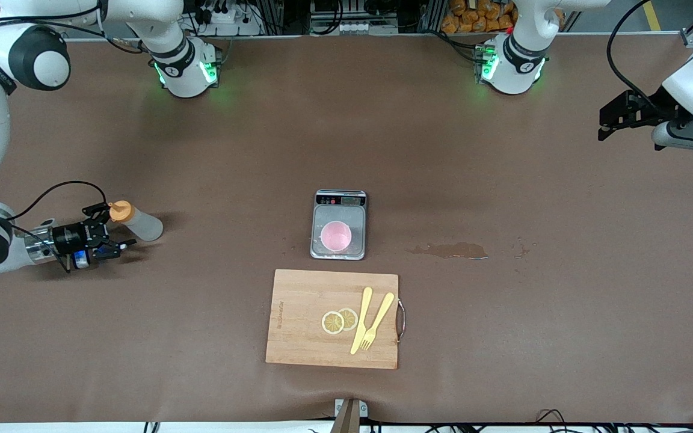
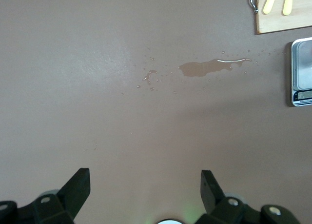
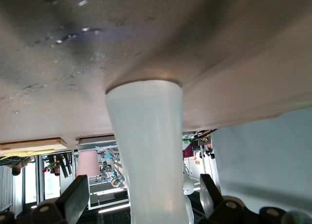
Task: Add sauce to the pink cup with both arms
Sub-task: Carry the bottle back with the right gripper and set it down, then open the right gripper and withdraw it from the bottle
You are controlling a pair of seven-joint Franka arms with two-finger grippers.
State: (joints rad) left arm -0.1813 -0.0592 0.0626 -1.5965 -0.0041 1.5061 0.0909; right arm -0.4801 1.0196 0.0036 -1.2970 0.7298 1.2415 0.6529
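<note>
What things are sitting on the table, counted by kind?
Squeeze bottle: 1
Pink cup: 1
Kitchen scale: 1
Cutting board: 1
Lemon slices: 2
Yellow knife: 1
Yellow fork: 1
Brown spill: 1
Total: 9

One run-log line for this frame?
sauce bottle: standing on table, right-arm end | right gripper: open around it | left gripper: open, waiting

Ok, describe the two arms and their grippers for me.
Both arms are white with black joint bands and green-lit bases. The left gripper is black and blocky. The right gripper is black with a silver wrist collar, a blue part and a looping black cable.
</note>
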